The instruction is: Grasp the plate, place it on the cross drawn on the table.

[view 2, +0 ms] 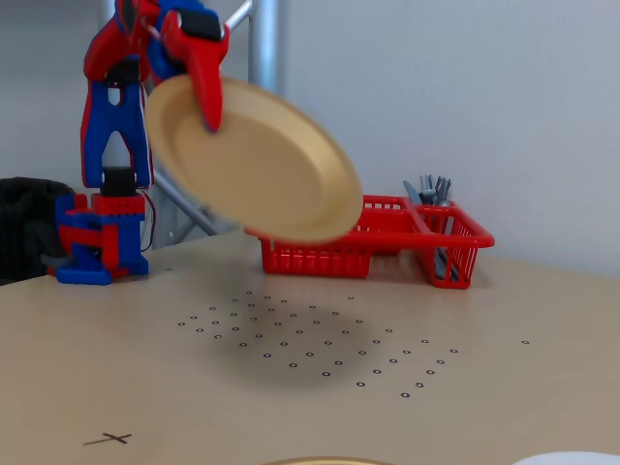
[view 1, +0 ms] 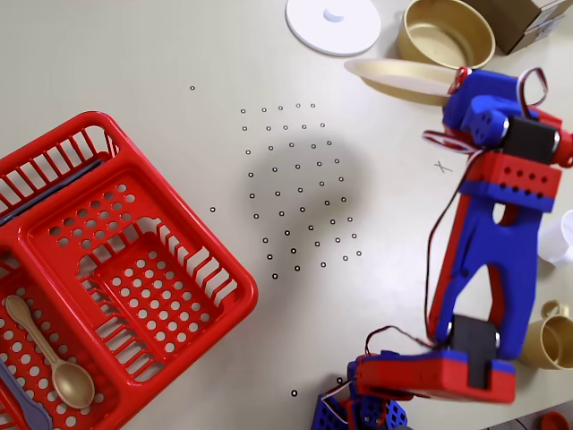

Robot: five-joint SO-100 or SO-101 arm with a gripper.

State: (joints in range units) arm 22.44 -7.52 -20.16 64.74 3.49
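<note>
Near the fixed camera I have the cross (view 2: 108,439), a faint pen mark on the bare desk (view 2: 194,397) low at the left of that view, with nothing on it. Just past it comes the grid of dots (view 2: 315,339), darkened by the shadow of my load. Above that shadow hangs the plate (view 2: 254,161), well clear of the desk and tipped steeply so its well faces the fixed camera. The claw (view 2: 205,92) is clenched on the plate's upper rim, one red finger lying across the face.

From overhead the plate (view 1: 403,77) shows almost edge-on, sitting between the white lid (view 1: 333,22) and the tan pot (view 1: 446,38), and the cross (view 1: 440,166) lies just beside the arm, towards the base from where the plate hangs.

As I judge it, I'm in the carry, with lowering and release yet to come. To do it well I'd draw the wrist back until the plate's centre is over the mark, level the plate so the far rim doesn't strike first and skid, then descend slowly. A rim pinch on smooth plastic may slip if I swing fast.

Farthest back sits the red basket (view 2: 373,235), well apart from the target.
</note>
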